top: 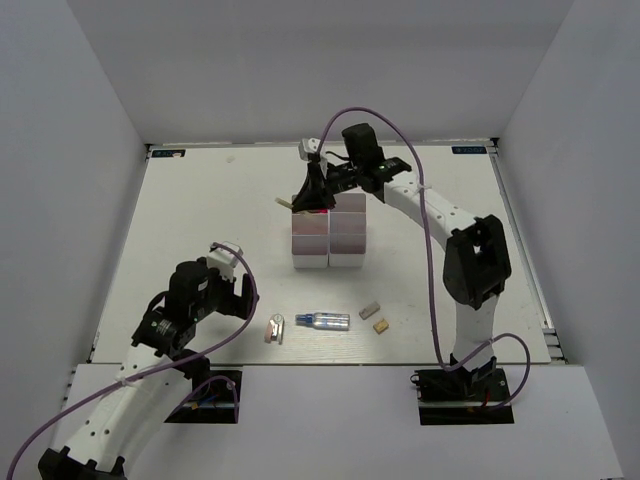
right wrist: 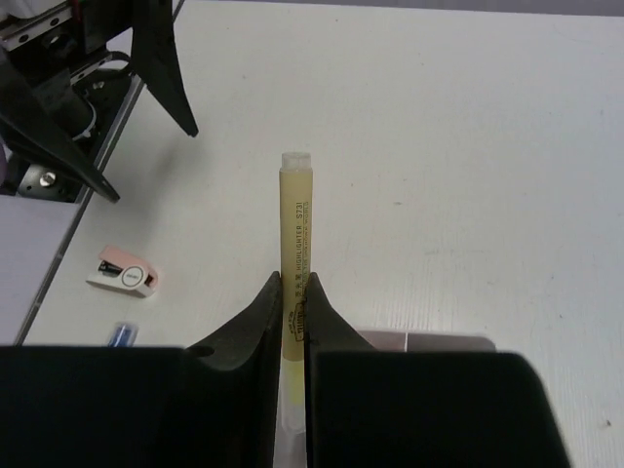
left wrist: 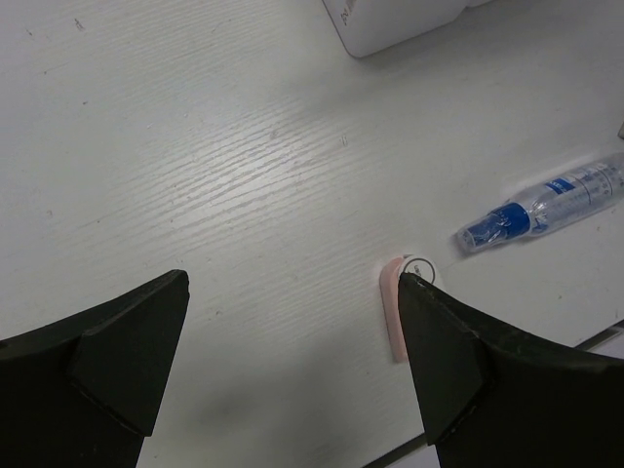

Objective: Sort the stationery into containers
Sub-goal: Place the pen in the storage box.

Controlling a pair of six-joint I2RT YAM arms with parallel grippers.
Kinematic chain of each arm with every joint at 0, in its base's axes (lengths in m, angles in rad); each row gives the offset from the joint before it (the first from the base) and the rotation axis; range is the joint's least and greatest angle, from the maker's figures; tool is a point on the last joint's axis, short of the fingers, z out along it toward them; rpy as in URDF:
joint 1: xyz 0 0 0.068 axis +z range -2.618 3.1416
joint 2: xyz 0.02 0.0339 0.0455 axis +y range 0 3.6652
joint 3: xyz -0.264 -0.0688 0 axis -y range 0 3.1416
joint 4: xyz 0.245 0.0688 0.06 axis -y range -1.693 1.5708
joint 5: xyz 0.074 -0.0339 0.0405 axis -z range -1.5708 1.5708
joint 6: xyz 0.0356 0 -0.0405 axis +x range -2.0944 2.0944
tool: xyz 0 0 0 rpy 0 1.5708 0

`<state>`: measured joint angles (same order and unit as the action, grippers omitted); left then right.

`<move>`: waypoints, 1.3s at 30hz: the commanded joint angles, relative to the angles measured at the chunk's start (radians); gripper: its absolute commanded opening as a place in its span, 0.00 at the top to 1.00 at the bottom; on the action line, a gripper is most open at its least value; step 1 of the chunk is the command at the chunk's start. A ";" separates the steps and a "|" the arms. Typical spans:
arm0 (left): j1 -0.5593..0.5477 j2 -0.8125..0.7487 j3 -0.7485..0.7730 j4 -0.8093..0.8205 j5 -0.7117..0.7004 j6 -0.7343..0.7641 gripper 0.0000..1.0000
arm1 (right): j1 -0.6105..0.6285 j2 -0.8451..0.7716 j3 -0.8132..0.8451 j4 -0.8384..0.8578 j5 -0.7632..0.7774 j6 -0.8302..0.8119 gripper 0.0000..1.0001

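Top external view: at the left the left arm leans over the near part of the white tabletop (top: 200,200). From its wrist camera the left fingers (left wrist: 107,370) are spread wide and grasp nothing. They are up in the air, clear of a small pink and white item (left wrist: 395,312), which lies flat on the tabletop.

To the right of this item lies the silver-blue tube (top: 322,320), on its side, with its blue end toward the pink item and a little apart from it. Further right two small erasers (top: 370,311) lie near each other, also on the tabletop, all of them in front of the containers.

The containers (top: 349,235), two white boxes, stand side by side and touching in the middle of the tabletop. A bit of red shows at the far end of the left box.

The right arm reaches from the right side over the far end of the left box. The right fingers (right wrist: 253,331) are clenched on a yellow stick (right wrist: 295,234). This stick points forward from between them, and its pale end sticks out past the far left corner of the box, in the air above the tabletop.
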<state>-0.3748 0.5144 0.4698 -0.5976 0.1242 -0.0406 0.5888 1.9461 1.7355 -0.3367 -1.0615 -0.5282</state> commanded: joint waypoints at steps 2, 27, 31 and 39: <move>0.013 0.012 -0.003 0.018 0.029 0.011 0.02 | -0.014 0.056 -0.042 0.391 -0.103 0.335 1.00; 0.011 0.026 0.000 0.012 0.046 0.013 0.02 | -0.081 0.146 -0.191 0.527 -0.052 0.205 1.00; 0.013 0.027 0.000 0.010 0.049 0.013 0.02 | -0.087 0.146 -0.203 0.458 -0.054 0.139 1.00; 0.013 0.039 0.001 0.015 0.057 0.011 0.02 | -0.087 0.110 -0.260 0.392 -0.041 0.040 0.44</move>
<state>-0.3679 0.5453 0.4698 -0.5976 0.1551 -0.0338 0.5041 2.0853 1.4921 0.0864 -1.0981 -0.4156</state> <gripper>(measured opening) 0.980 0.472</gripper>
